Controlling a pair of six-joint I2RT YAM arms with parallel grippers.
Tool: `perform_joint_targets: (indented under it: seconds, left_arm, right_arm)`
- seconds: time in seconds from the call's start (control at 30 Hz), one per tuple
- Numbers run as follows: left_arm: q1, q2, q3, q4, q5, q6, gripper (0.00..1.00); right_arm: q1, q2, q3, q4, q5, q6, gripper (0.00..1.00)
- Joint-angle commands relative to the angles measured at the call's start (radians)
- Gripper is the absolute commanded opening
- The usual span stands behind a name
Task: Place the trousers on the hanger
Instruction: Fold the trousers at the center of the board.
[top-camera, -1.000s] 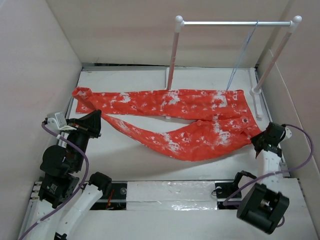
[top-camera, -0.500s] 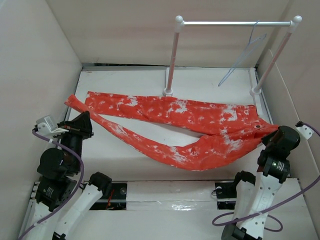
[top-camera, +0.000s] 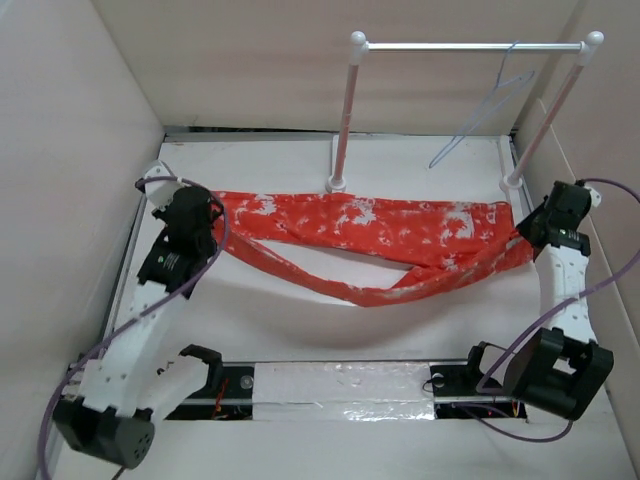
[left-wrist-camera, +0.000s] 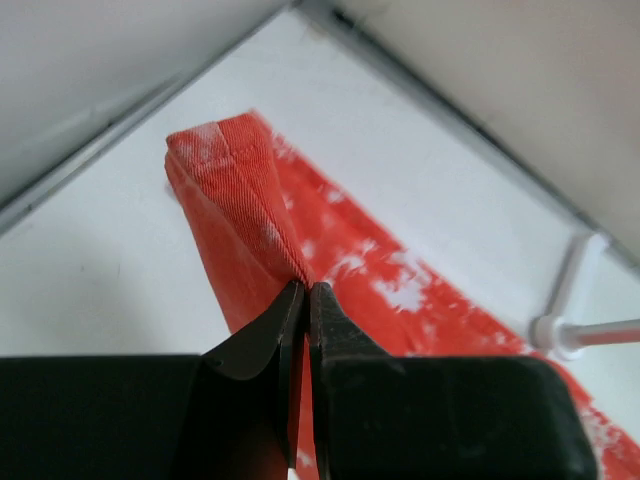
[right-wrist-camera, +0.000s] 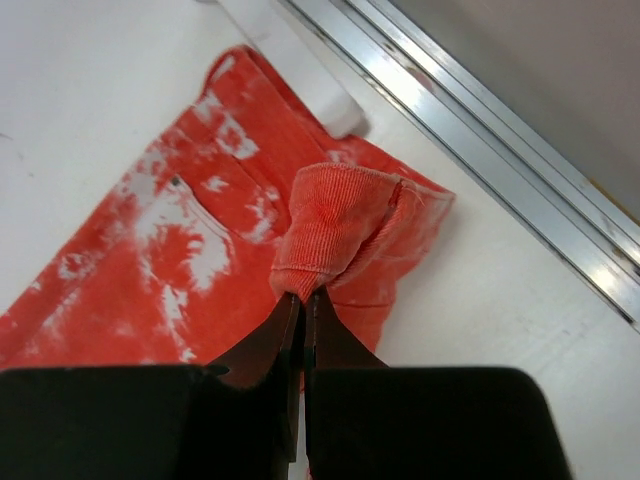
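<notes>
Trousers (top-camera: 380, 225) lie with their long axis left to right across mid-frame, one leg end pinched in the closed left gripper (top-camera: 210, 215), waistband in the closed right gripper (top-camera: 522, 232); hanger (top-camera: 505, 68) upper right, nearer the right arm.

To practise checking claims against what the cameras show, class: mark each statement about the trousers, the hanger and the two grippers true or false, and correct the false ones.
1. The left gripper is shut on a leg end of the trousers. True.
2. The right gripper is open and empty. False: it is shut on the trousers' waist end.
3. The hanger hangs from the rail stand's crossbar. True.
4. The trousers are draped over the hanger. False: they stretch between the two grippers, apart from the hanger.
</notes>
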Motion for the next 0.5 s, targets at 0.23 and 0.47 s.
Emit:
perform_joint_targets:
  seconds: [0.23,0.47]
  left_arm:
    - [0.508,0.337,0.070,-0.018,0.155,-0.151,0.00]
    - [0.526,0.582,0.288,-0.088,0.082,-0.115,0.00]
  right_arm:
    - [0.128,0.232,0.134,0.248,0.110,0.074,0.00]
    - [0.154,0.335,0.217,0.269,0.146,0.062,0.00]
